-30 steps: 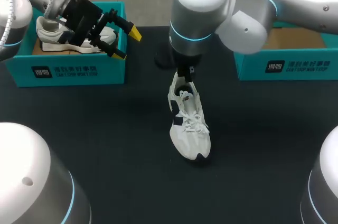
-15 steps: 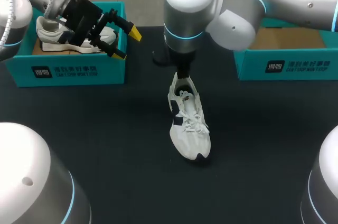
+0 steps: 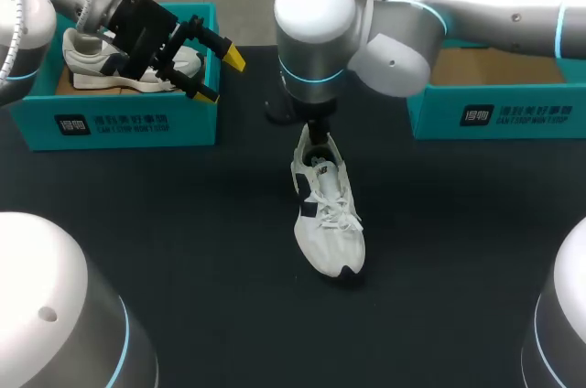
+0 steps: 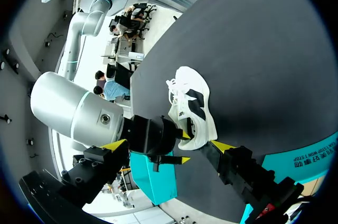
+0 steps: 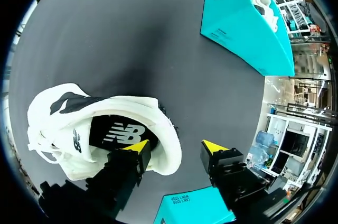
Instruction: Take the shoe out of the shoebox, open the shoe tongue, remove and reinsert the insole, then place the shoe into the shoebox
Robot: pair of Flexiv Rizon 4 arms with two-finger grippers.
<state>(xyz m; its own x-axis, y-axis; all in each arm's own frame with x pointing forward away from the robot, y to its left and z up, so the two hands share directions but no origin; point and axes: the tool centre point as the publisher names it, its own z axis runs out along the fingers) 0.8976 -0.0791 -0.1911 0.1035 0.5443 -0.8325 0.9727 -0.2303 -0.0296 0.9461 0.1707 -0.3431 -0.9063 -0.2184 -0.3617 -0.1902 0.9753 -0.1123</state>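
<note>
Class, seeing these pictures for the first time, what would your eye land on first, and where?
A white shoe lies mid-table, the right gripper open at its heel, one finger inside the opening. At left, the open left gripper hangs by a teal shoebox holding a second shoe.

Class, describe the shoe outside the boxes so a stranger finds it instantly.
On the black table, look between the left teal box and the right box. The white shoe lies there on bare tabletop; the other shoe sits inside the left box.
</note>
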